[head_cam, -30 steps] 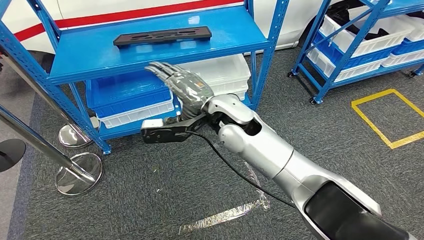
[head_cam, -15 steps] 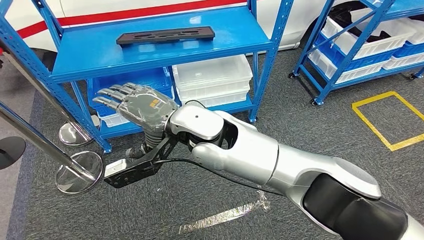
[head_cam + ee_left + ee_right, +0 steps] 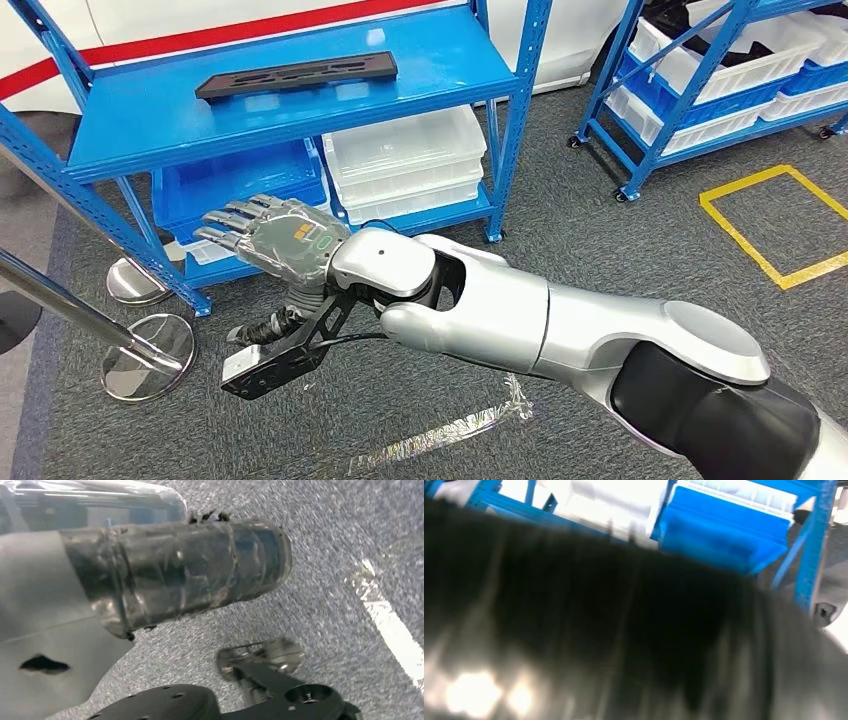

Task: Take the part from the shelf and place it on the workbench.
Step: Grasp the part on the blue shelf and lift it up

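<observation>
Blurred dark robot hand (image 3: 589,630) — blue shelf (image 3: 819,535) beyond

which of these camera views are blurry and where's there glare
Head view: sharp, with glare patches on the blue shelf beside the black part and shine on the right hand. Left wrist view: motion-blurred carpet, with the left hand soft. Right wrist view: heavily smeared, a dark blur in front, blown-out white bins behind.

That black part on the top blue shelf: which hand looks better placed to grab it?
The right hand, probably. It is raised with fingers spread in front of the shelf, below the black part. The left hand hangs down over the carpet.
</observation>
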